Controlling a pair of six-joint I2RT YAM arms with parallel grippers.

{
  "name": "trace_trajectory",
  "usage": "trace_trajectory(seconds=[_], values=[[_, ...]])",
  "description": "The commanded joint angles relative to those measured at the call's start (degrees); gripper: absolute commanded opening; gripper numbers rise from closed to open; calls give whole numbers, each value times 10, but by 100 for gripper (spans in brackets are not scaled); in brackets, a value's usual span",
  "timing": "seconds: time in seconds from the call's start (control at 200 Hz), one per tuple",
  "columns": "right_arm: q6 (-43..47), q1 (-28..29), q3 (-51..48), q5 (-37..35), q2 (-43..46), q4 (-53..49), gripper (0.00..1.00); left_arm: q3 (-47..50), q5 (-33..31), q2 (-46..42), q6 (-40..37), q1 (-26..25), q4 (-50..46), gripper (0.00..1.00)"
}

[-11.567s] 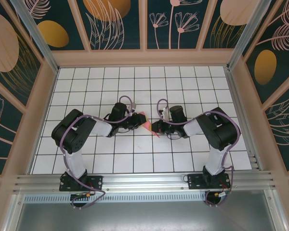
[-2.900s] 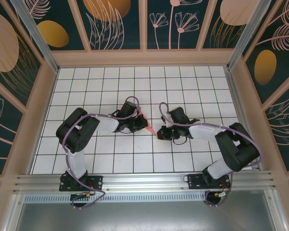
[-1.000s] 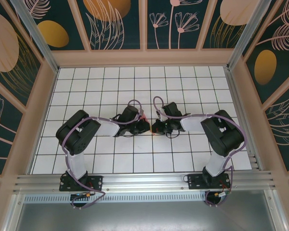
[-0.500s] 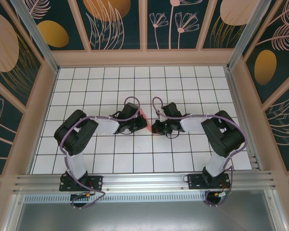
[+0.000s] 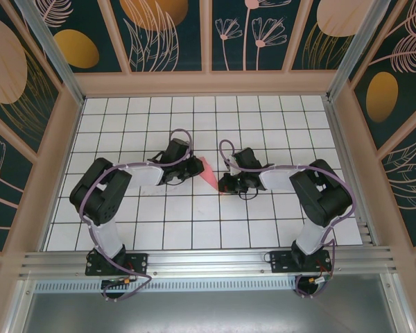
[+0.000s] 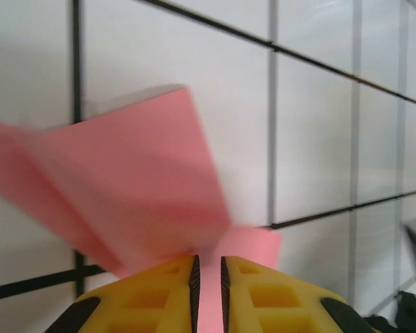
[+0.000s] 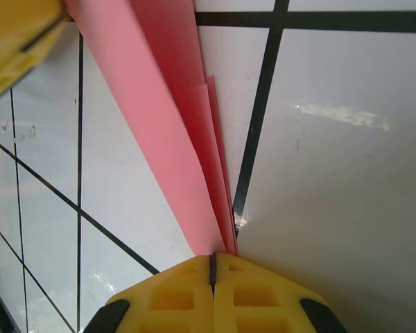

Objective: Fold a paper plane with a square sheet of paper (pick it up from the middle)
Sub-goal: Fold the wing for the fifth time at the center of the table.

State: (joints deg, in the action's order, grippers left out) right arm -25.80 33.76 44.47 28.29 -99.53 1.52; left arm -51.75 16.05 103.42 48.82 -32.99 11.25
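From the overhead camera I saw the paper plane (image 5: 209,173) near the middle of the white gridded desk (image 5: 263,118). It was a narrow pink dart set on a slant, its broad end toward the far left and its point toward the near right. It sat between the two arms, with the left pincer (image 5: 191,168) at the broad end and the right pincer (image 5: 224,185) at the point.

The right wrist camera showed that grip plainly. The yellow fingers (image 7: 173,291) were pressed together with only a hairline seam between them. The layered pink folds narrowed straight into that seam, so the right pincer was pinching the plane's tip. The folds ran away from it toward the upper left of that view, beside a black grid line (image 7: 263,104). There a yellow finger of the other arm (image 7: 14,35) met the paper's far end.

The left wrist camera gave me a blurred picture. The left pincer's two fingers stood a narrow slit apart, and pink showed in the slit. The plane's folded flaps spread out ahead of them over the tiles. I could not tell whether the pads bore on the paper or stood just clear of it.
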Motion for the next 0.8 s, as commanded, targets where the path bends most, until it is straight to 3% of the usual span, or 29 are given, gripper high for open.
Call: trace_trajectory(seconds=[0.0,0.5,0.796], values=[[11,1,-28,-51,-12,-84,0,15,56,-26,-8,-1,54,21],[8,1,-36,-53,-18,-84,0,-2,45,42,1,-29,34,20],[16,2,-41,-62,-23,-95,0,-11,-28,51,-1,-27,-26,20]])
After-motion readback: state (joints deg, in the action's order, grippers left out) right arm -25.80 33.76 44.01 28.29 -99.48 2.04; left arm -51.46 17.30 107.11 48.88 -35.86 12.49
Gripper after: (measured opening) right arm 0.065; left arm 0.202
